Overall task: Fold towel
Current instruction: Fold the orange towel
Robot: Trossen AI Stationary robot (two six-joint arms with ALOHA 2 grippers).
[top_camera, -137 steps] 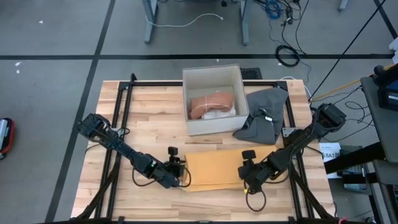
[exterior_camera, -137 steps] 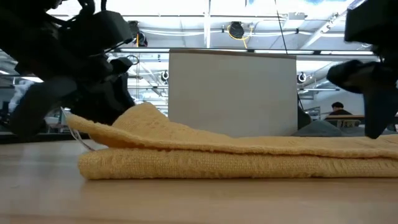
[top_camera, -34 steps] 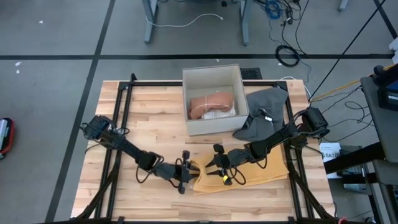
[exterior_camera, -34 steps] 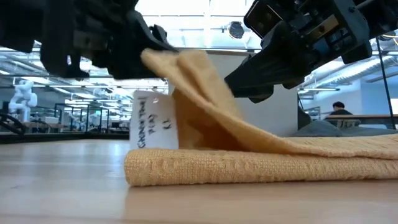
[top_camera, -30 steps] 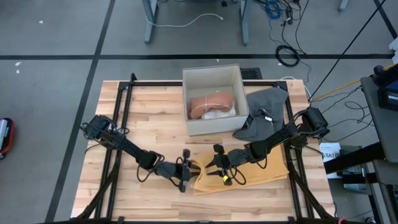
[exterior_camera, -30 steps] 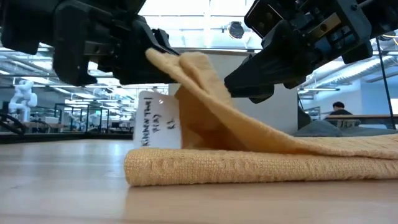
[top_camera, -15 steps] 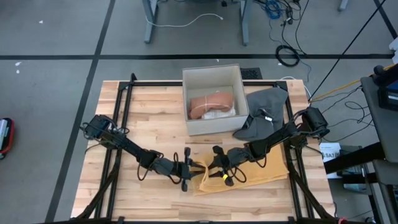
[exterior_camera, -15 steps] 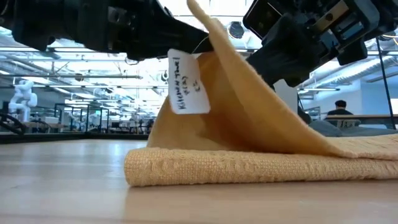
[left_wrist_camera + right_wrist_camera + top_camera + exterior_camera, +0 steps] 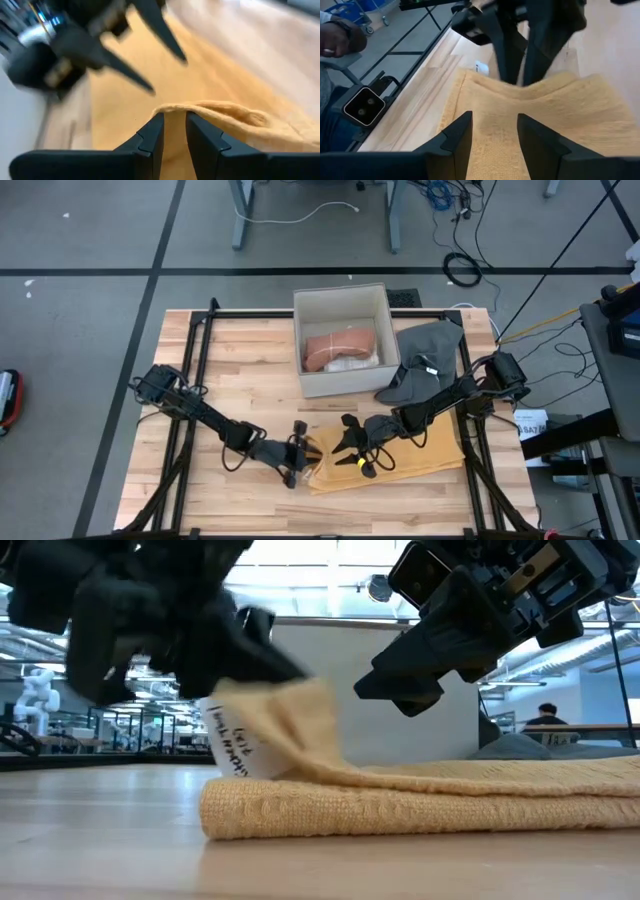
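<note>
While the towel lies on the table in front of the box, its left edge is lifted by the left end effector. Left end effector sits at that edge, fingers narrow and pinched on the towel hem; the left wrist view shows the fabric ridge running between them. White tag with handwriting hangs under the lifted edge, seen in low view.

Right end effector is over the towel, just right of the left one, nearly facing it. Its fingers stand apart with nothing between them, above the cloth. Low view has it raised clear of the towel.

Box holds a pinkish cloth with something white beside it. Grey cloth is heaped just right of the box, touching its right wall. Right arm runs past the front of that heap.

Right wrist view catches a person beyond the table edge, one arm visible, and a small black camera unit on the frame near the towel.
</note>
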